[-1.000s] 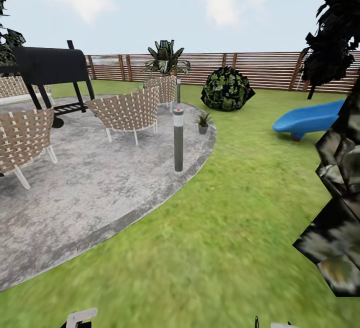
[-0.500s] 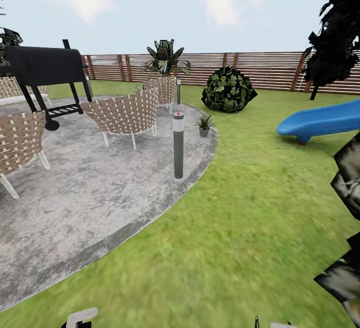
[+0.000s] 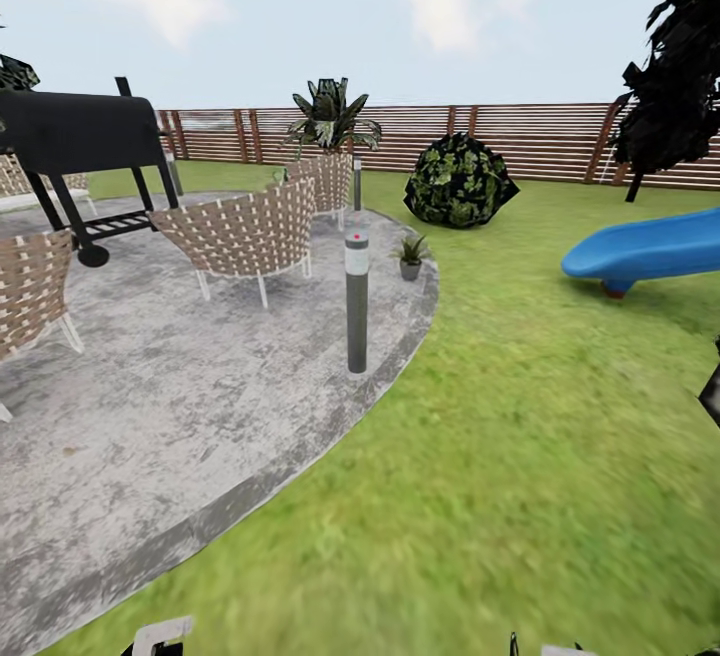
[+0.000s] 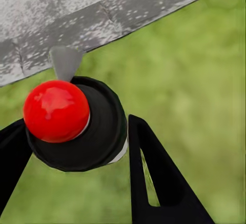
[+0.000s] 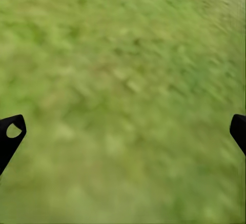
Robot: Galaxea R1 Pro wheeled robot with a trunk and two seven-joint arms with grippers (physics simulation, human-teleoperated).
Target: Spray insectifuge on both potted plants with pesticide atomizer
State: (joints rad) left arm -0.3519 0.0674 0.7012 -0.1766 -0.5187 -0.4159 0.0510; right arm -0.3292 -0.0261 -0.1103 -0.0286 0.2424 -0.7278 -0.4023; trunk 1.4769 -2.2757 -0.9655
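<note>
Risk lies in the left gripper (image 4: 77,147), clamped on the atomizer (image 4: 77,126): jolts over lawn (image 3: 520,456) could loosen it. Right gripper (image 5: 123,131) hangs spread, empty. One potted plant (image 3: 411,254) sits at the patio (image 3: 200,406) edge.

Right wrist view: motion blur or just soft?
Right wrist view: lawn smeared, no blade detail, fingertips crisp. Head view: near grass soft, fence and chairs sharper. Left wrist view: atomizer sharp, highlight on its red top.
</note>
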